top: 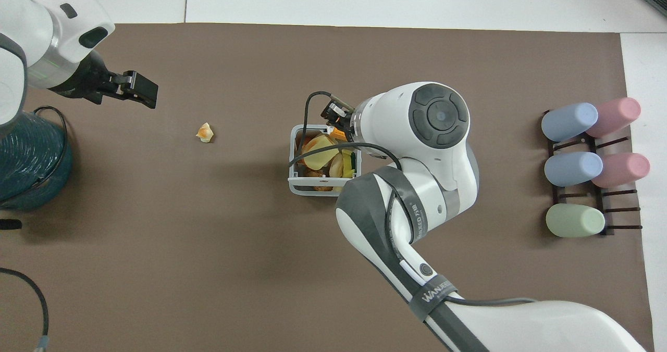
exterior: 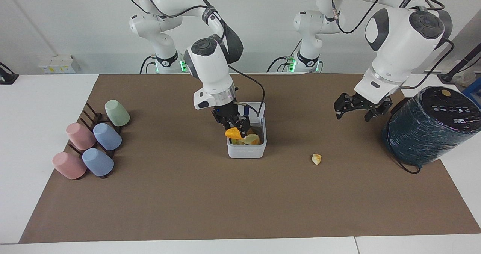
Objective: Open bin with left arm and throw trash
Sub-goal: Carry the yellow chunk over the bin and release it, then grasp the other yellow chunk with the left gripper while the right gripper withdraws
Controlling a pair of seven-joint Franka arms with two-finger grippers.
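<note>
**Orange wedge over the open bin**

We see the right gripper [exterior: 235, 128] clamped on the orange wedge [exterior: 233, 133], hanging over the white bin [exterior: 246, 151], its lid up and scraps inside; the facing view shows the wedge above the rim, while overhead the arm hides most of it; a pale chunk [top: 205, 132] lies on the brown mat [exterior: 240, 201] toward the left arm's end; the left gripper [exterior: 356, 108] waits spread wide beside the teal cylinder [exterior: 428, 128].

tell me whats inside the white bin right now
The bin holds a pile of yellow and orange food scraps. The right hand, holding an orange wedge above it, covers part; deeper layers are hidden.
</note>
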